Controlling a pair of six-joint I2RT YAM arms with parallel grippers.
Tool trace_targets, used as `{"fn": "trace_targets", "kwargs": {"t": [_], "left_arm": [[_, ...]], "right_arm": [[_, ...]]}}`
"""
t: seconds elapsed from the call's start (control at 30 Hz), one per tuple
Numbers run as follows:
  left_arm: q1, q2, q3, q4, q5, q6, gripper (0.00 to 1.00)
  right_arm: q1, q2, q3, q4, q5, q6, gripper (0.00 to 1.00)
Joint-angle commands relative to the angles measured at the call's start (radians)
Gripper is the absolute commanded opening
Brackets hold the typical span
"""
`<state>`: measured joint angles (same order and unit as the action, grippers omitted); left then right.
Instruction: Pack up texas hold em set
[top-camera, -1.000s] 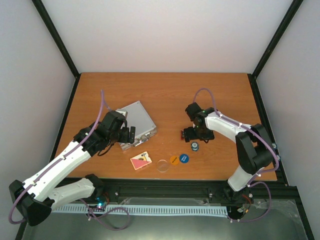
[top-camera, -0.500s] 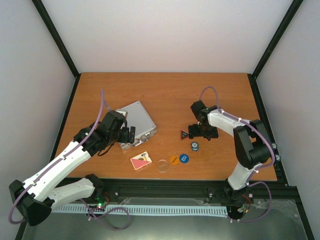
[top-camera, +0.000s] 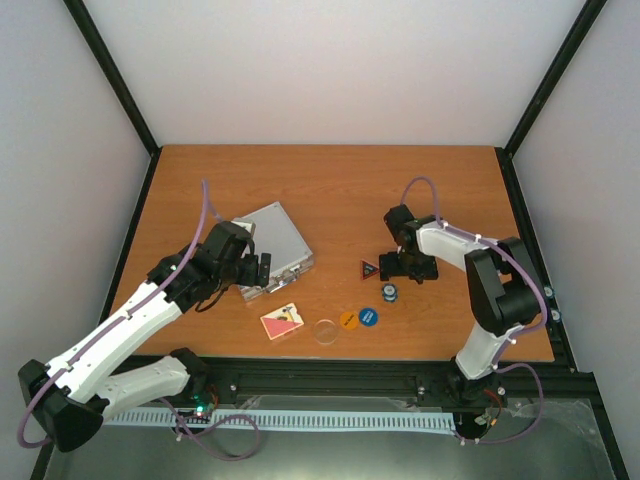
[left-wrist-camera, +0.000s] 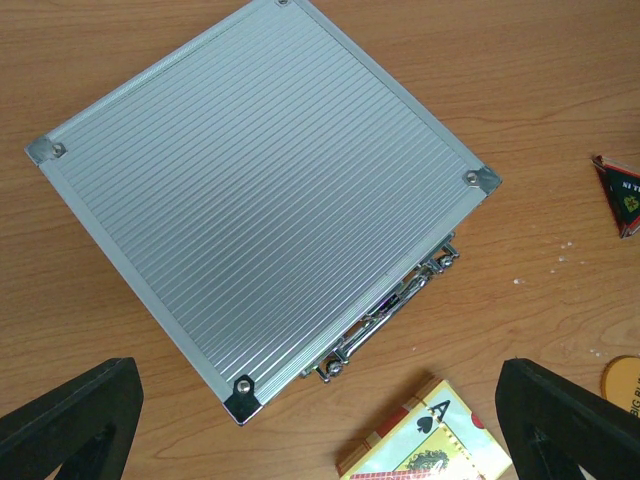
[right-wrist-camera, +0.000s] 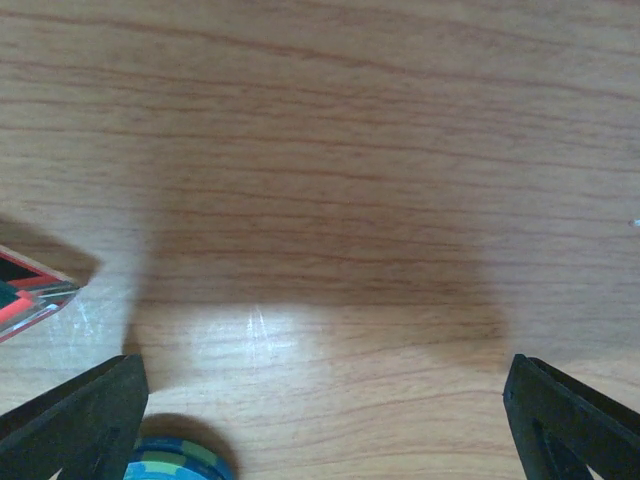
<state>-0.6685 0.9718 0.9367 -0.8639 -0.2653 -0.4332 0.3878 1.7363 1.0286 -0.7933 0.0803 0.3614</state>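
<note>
The silver case (top-camera: 272, 245) lies closed on the table, its ribbed lid (left-wrist-camera: 260, 190) filling the left wrist view and its handle (left-wrist-camera: 395, 305) facing the near side. My left gripper (top-camera: 262, 268) (left-wrist-camera: 320, 425) hovers open over the case's near corner, holding nothing. Near it lies the pink card deck (top-camera: 282, 321) (left-wrist-camera: 430, 445). The red-black triangle (top-camera: 369, 267) (right-wrist-camera: 30, 295) rests on the table just left of my open, empty right gripper (top-camera: 405, 268) (right-wrist-camera: 325, 410). A blue-white chip stack (top-camera: 388, 293) (right-wrist-camera: 175, 462) stands below it. Orange disc (top-camera: 347, 320), blue disc (top-camera: 368, 317) and clear disc (top-camera: 326, 331) lie near the front.
The wooden table (top-camera: 330, 190) is fenced by black frame posts and white walls. A black rail (top-camera: 330, 375) runs along the near edge, close to the discs.
My right gripper has drawn back to the right, uncovering the red-black triangle, which now lies free on the table. The left arm and the case have not moved.
</note>
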Motion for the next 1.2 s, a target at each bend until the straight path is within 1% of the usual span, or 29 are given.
{"fn": "trace_targets", "kwargs": {"t": [0.0, 0.73, 0.93, 1.17], "left_arm": [[0.000, -0.004, 0.000, 0.004, -0.008, -0.009, 1.00], [0.000, 0.000, -0.010, 0.012, -0.003, -0.017, 1.00], [0.000, 0.000, -0.009, 0.011, -0.001, -0.018, 1.00], [0.000, -0.001, -0.004, 0.011, -0.001, -0.017, 1.00]], "right_arm": [[-0.009, -0.007, -0.033, 0.015, 0.011, -0.006, 1.00], [-0.009, -0.097, -0.110, 0.005, -0.013, 0.005, 1.00], [-0.009, -0.097, -0.098, 0.013, -0.010, 0.003, 1.00], [-0.009, -0.081, -0.016, -0.005, -0.019, -0.009, 1.00]]}}
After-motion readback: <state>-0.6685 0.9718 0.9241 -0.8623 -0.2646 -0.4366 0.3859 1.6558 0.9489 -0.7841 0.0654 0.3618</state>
